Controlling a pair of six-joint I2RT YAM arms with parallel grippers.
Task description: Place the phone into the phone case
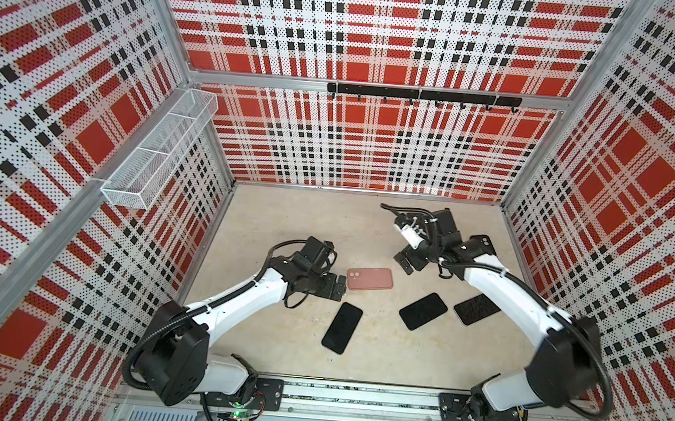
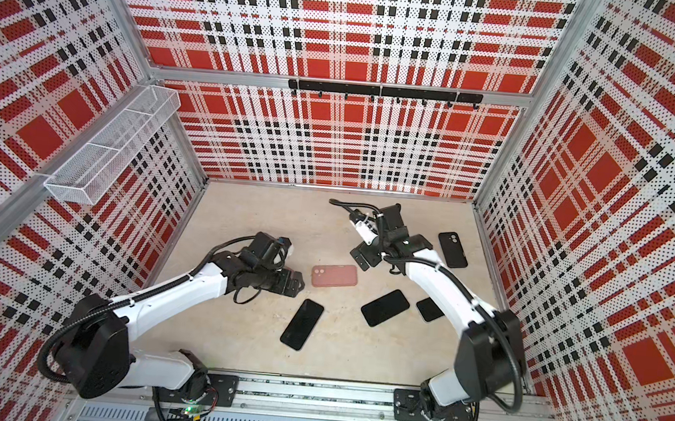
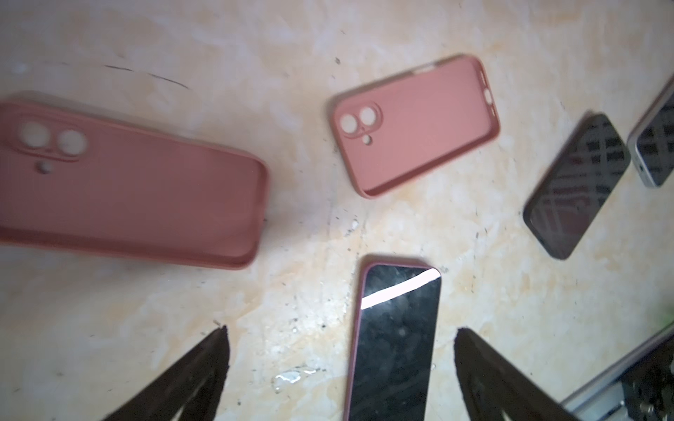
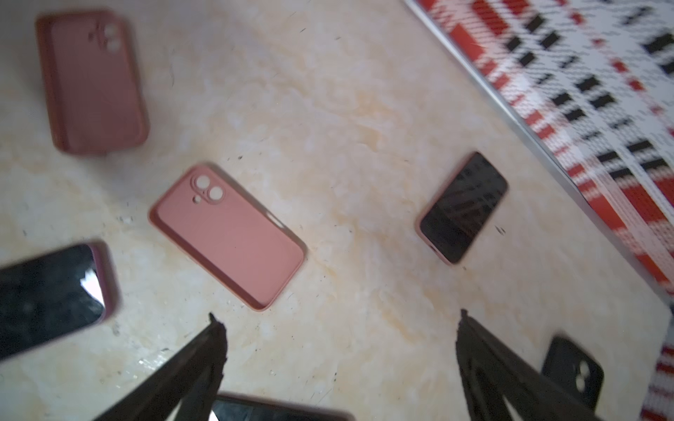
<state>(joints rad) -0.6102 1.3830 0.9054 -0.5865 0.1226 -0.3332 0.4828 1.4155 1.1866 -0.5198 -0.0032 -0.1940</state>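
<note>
Pink silicone phone case (image 1: pixel 370 279) lay hollow side up on the beige tabletop (image 1: pixel 284 223). Left claw (image 1: pixel 338 288) beside it and right claw (image 1: pixel 404 264) both stood apart, empty.

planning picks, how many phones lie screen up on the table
4: front phone, middle phone right of it, right phone beside the right arm, and a back one under that arm, which may hide more.

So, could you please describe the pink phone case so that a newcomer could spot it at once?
Look at the beige table inside the plaid walls. Near its middle, just off the tip of the left tool, the pink phone case lies flat. A second pink case lies under the left tool; the phones nearby are black, and so is the case near the table's right edge.
</note>
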